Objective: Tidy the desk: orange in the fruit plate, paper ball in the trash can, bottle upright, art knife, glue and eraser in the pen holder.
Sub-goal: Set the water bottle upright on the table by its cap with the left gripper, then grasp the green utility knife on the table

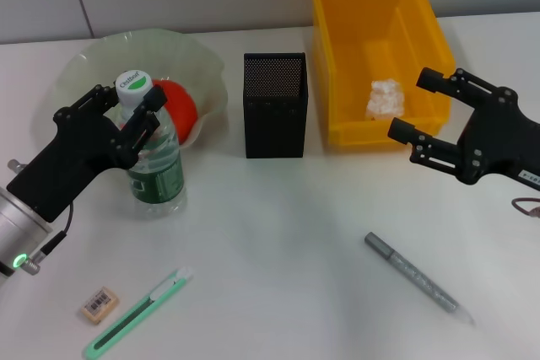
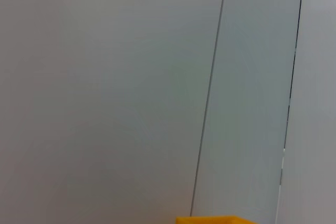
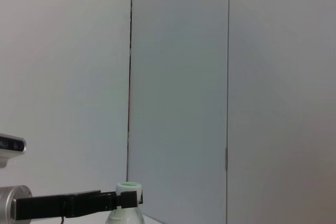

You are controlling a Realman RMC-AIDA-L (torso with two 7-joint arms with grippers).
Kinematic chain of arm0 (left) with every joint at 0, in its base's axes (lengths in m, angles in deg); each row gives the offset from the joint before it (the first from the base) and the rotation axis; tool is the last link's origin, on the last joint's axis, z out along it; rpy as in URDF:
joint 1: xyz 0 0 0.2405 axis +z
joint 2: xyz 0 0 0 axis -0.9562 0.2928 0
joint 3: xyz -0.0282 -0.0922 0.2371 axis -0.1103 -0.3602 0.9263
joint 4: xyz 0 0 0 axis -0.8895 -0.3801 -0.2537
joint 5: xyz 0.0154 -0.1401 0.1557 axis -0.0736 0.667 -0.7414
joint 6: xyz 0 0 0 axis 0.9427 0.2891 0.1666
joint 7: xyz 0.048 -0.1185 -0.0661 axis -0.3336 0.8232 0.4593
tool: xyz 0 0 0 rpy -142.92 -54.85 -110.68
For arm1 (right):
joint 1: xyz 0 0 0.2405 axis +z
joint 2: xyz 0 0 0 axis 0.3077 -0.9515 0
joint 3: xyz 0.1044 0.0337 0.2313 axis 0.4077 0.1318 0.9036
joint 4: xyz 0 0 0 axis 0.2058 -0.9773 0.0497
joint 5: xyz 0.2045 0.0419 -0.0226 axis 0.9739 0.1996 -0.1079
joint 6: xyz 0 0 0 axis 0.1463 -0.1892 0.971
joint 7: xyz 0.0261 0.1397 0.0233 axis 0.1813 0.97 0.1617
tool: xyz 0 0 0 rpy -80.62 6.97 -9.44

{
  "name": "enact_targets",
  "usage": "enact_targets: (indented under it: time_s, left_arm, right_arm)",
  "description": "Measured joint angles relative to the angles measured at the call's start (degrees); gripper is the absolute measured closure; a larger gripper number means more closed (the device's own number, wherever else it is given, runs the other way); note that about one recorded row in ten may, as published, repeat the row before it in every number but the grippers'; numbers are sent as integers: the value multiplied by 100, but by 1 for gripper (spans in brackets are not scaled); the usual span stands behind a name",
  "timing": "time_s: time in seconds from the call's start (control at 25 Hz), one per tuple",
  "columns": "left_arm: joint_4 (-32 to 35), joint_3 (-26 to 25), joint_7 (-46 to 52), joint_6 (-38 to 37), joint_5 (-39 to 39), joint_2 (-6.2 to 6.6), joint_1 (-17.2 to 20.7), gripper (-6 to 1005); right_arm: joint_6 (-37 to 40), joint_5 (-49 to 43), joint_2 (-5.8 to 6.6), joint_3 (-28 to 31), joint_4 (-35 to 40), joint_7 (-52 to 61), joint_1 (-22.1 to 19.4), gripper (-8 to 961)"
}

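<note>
A smooth white desk (image 1: 278, 233) is seen, backed by a pale panelled wall (image 2: 105, 77). At its far right a glossy yellow plastic bin (image 1: 346, 6), rectangular and deep, is stood; a crumpled white paper ball (image 1: 385, 98) is held inside it. At the far left a wavy translucent green fruit plate (image 1: 198, 56) is set, with the round orange (image 1: 179, 107) lying in it. Between the two a square black mesh pen holder (image 1: 275, 105) is placed.

The clear plastic bottle (image 1: 157, 176), green-labelled and white-capped, is stood upright before the plate, and its neck is straddled by the fingers of the left gripper (image 1: 133, 117). The right gripper (image 1: 420, 110) is held spread wide and empty beside the bin.

Flat on the near desk are found a slim grey glue pen (image 1: 413, 273), a mint-green art knife (image 1: 135, 314) and a small tan block eraser (image 1: 100, 304).
</note>
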Motion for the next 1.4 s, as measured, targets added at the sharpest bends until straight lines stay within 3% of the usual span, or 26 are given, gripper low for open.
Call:
enact_targets:
  time_s: [1.12,1.24,1.4]
  left_arm:
    - [55,87,69,-14,-45,0,1,444]
    - [79,96,51,-110,-47,0,19,221]
    - [80,96,39,-167,-44,0,22,150]
  right_arm:
    - [-16,0,0,15,18,9,34,185]
    - [-18,0,0,15,18,9,37,185]
    - [-15,0,0,14,18,9,39,185]
